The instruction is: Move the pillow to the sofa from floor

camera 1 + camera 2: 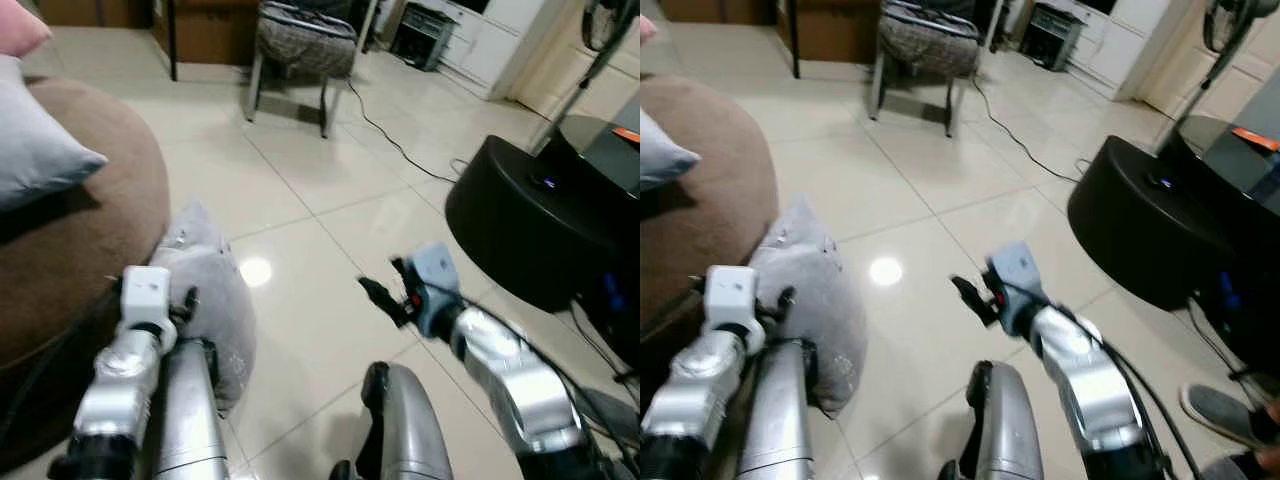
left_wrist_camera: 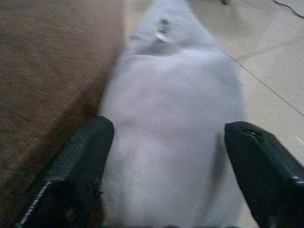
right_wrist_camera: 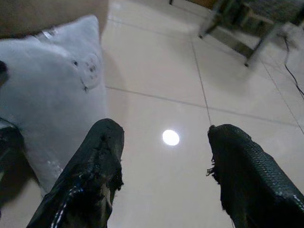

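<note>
A: Grey fabric pillow (image 1: 205, 300) on the floor (image 1: 320, 220), leaning against the sofa (image 1: 70, 260). Soft, light, squashable?

B: Likely. Left gripper (image 2: 166, 156) fingers spread astride it; pinch mid-body. Right gripper (image 3: 166, 171) spread, beside the pillow.

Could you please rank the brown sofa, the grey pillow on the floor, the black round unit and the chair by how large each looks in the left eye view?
1. brown sofa, cut off by the frame
2. black round unit, also cut off, not clearly smaller
3. grey pillow, near the camera
4. chair, farthest away, so its look understates it
</note>
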Tool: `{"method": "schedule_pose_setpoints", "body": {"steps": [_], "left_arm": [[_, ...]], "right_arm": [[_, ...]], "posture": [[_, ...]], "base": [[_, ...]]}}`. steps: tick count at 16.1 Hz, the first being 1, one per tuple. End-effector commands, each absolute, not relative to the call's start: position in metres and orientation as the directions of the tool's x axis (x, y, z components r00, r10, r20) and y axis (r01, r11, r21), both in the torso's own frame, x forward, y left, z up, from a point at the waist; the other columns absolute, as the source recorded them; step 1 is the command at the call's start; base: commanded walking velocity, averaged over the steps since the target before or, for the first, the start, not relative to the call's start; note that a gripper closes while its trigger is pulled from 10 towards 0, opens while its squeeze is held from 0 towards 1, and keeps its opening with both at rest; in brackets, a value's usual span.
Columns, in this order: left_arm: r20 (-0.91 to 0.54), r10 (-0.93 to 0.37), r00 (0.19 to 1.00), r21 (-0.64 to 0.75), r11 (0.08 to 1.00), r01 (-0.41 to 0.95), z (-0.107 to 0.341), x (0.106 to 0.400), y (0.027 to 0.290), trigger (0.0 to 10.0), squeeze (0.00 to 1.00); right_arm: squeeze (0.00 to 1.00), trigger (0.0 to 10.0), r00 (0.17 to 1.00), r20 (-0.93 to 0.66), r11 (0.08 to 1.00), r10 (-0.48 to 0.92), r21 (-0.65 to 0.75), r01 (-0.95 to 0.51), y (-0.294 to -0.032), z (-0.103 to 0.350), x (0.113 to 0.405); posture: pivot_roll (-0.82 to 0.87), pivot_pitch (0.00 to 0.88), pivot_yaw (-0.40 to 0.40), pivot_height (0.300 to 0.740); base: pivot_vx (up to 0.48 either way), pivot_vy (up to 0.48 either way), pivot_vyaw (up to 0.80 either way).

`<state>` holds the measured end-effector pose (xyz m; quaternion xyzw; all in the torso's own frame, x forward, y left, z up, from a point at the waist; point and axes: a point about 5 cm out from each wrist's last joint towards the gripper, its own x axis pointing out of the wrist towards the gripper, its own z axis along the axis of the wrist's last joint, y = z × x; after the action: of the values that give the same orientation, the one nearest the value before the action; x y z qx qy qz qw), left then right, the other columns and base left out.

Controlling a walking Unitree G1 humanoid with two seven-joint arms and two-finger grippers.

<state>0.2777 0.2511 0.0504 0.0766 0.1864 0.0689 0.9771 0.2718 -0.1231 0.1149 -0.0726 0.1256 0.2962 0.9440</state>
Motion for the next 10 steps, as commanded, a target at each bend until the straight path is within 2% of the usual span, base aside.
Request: {"method": "schedule_pose_setpoints", "body": {"steps": [1, 3, 5, 6, 7, 8, 9, 10], "left_arm": [[-0.337, 0.154, 0.929, 0.17, 0.98, -0.101, 0.05, 0.282, 0.246, 10.0, 1.0], [-0.322, 0.187, 0.928, 0.251, 0.962, -0.107, 0.048, 0.289, 0.254, 10.0, 1.0], [-0.339, 0.191, 0.921, 0.273, 0.957, -0.098, 0.047, 0.292, 0.256, 10.0, 1.0], [-0.375, 0.167, 0.912, 0.276, 0.959, -0.062, 0.043, 0.294, 0.256, 10.0, 0.93], [-0.405, 0.137, 0.904, 0.276, 0.961, -0.022, 0.04, 0.295, 0.254, 10.0, 0.67], [-0.423, 0.118, 0.898, 0.283, 0.959, 0.007, 0.038, 0.296, 0.255, 8.0, 0.27], [-0.435, 0.122, 0.892, 0.3, 0.954, 0.016, 0.038, 0.298, 0.257, 6.4, 0.21], [-0.442, 0.121, 0.889, 0.302, 0.953, 0.02, 0.039, 0.3, 0.259, 1.1, 0.01]], "right_arm": [[0.0, 10.0, 0.794, -0.282, 0.814, 0.538, -0.068, -0.576, -0.132, 0.12, 0.274], [0.0, 10.0, 0.771, -0.251, 0.789, 0.585, -0.047, -0.613, -0.13, 0.13, 0.272], [0.0, 10.0, 0.756, -0.261, 0.775, 0.6, -0.044, -0.63, -0.128, 0.128, 0.268], [0.0, 10.0, 0.743, -0.281, 0.764, 0.607, -0.049, -0.643, -0.127, 0.125, 0.264], [0.0, 10.0, 0.74, -0.29, 0.763, 0.606, -0.048, -0.644, -0.127, 0.123, 0.262], [0.0, 10.0, 0.75, -0.289, 0.775, 0.595, -0.042, -0.631, -0.129, 0.121, 0.262], [0.0, 10.0, 0.761, -0.285, 0.787, 0.582, -0.038, -0.616, -0.131, 0.12, 0.262], [0.0, 10.0, 0.768, -0.282, 0.793, 0.575, -0.037, -0.608, -0.132, 0.12, 0.262]], "posture": [[0.05, 0.0, -0.259, 0.457], [0.03, 0.013, -0.253, 0.457], [0.03, 0.016, -0.243, 0.457], [0.04, 0.014, -0.224, 0.457], [0.04, 0.012, -0.215, 0.457], [0.05, 0.008, -0.188, 0.457], [0.05, 0.006, -0.169, 0.457], [0.05, 0.005, -0.145, 0.457]], "base": [[0.0, 0.0, 0.0], [0.0, 0.0, 0.0], [0.0, 0.0, 0.0], [0.0, 0.0, 0.0], [0.0, 0.0, 0.0], [0.0, 0.0, 0.0], [0.0, 0.0, 0.0], [0.0, 0.0, 0.0]]}}
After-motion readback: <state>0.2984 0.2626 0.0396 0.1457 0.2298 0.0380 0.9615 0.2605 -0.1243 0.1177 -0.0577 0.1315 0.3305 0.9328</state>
